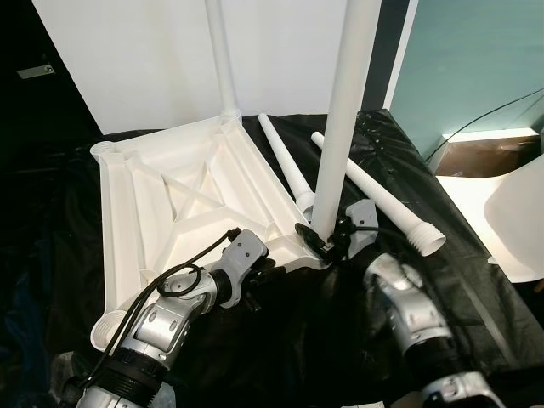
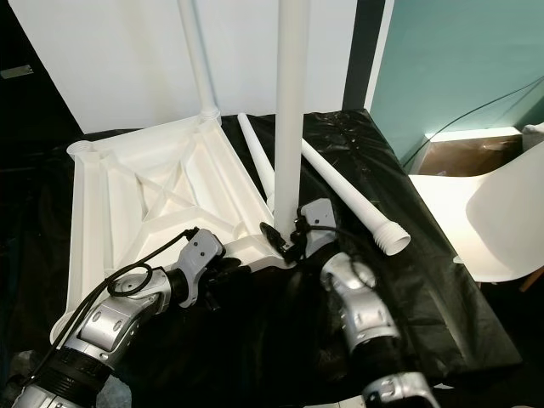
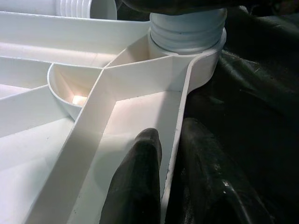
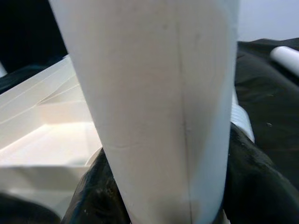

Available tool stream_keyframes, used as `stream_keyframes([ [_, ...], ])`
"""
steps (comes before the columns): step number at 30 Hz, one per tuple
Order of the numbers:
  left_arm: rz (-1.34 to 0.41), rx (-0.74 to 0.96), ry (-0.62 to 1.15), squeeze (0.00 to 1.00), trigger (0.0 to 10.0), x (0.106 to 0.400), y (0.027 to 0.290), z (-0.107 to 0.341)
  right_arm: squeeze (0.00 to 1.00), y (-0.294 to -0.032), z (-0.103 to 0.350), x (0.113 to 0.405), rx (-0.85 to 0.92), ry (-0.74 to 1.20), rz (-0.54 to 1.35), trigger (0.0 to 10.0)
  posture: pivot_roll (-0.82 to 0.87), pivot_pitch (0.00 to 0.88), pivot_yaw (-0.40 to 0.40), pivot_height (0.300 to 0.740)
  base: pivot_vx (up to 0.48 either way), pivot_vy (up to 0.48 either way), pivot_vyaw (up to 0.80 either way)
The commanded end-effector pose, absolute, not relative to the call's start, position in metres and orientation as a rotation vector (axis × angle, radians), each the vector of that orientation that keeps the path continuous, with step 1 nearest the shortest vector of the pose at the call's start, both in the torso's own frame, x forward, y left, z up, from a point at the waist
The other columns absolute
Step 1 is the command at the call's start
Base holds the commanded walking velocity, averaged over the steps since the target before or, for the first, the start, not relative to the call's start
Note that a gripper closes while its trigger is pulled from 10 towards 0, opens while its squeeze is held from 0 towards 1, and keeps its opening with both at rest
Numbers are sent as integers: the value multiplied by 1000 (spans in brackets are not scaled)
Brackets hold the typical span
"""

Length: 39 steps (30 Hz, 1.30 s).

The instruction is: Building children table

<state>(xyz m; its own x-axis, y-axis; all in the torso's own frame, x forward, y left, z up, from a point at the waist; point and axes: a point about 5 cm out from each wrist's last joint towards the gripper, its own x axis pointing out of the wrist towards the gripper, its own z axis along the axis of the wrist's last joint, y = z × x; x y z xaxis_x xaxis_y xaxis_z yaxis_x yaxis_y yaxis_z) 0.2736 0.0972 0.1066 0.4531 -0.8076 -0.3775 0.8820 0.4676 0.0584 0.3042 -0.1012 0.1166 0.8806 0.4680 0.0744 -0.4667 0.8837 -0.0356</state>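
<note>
From the head camera we see the white tabletop (image 1: pixel 183 183) lying upside down on black sheeting (image 1: pixel 357 340), one leg (image 1: pixel 223 55) already standing in its far corner socket and two loose legs (image 1: pixel 374 191) lying beside it. Our right gripper (image 1: pixel 327 242) clasps a second upright leg (image 1: pixel 344 110) low down, at the near corner socket.

In the left wrist view our left gripper (image 3: pixel 161 186) pinches the tabletop's rim, bracing it, with the leg's threaded end seated in the socket.

In the right wrist view the black fingers (image 4: pixel 100 186) wrap the leg.

We judge the step to be screwing this leg home; next calls for turning it while keeping it upright.
</note>
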Motion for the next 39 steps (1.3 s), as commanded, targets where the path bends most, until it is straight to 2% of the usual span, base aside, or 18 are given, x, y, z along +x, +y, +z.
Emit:
stream_keyframes([
  [1,-1132,238,410,0,10000,263,93,90,0,-107,107,303,34,-52,390,0,80,0,40,740,0,0,0],
  [5,-1135,237,410,0,10000,263,92,90,0,-111,108,306,39,-53,359,0,79,0,41,740,0,0,0],
  [6,-1136,237,410,0,10000,263,91,90,0,-111,109,307,32,-54,361,3294,79,0,41,740,0,0,0],
  [7,-1137,236,410,0,10000,263,91,90,0,-111,109,307,27,-54,365,10000,79,0,41,740,0,0,0],
  [10,-1139,236,411,0,10000,263,90,89,0,-109,111,307,6,-58,374,10000,80,0,41,740,0,0,0],
  [12,-1138,235,412,0,10000,262,90,89,1000,-109,113,308,-11,-65,403,10000,74,0,39,740,0,0,0],
  [17,-1137,235,412,0,10000,263,90,88,1000,-111,115,309,-26,-65,437,10000,68,0,37,740,0,0,0],
  [18,-1136,235,411,0,10000,264,89,88,110,-113,116,312,-52,-60,487,10000,59,0,32,740,0,0,0],
  [19,-1135,235,409,0,10000,265,88,88,0,-115,119,316,-79,-49,564,10000,48,0,32,740,0,0,0],
  [20,-1135,235,409,0,10000,265,88,88,0,-115,119,316,-79,-49,564,10000,48,0,32,740,0,0,0],
  [21,-1141,232,401,0,10000,266,85,88,0,-120,125,321,-130,-21,706,10000,37,0,25,740,0,0,0],
  [29,-1142,231,396,0,10000,268,83,88,0,-132,131,325,-173,15,812,10000,31,0,24,740,0,0,0],
  [30,-1143,232,395,0,10000,268,83,88,0,-132,131,322,-178,21,844,6980,32,0,30,740,0,0,0],
  [32,-1144,232,395,0,10000,268,83,88,0,-133,131,321,-181,26,868,6980,32,0,30,740,0,0,0],
  [33,-1145,232,395,0,10000,267,84,89,0,-132,131,318,-184,23,895,0,39,0,35,740,0,0,0],
  [39,-1149,240,417,0,10000,262,91,87,0,-113,115,302,-111,38,916,0,86,0,58,740,0,0,0],
])
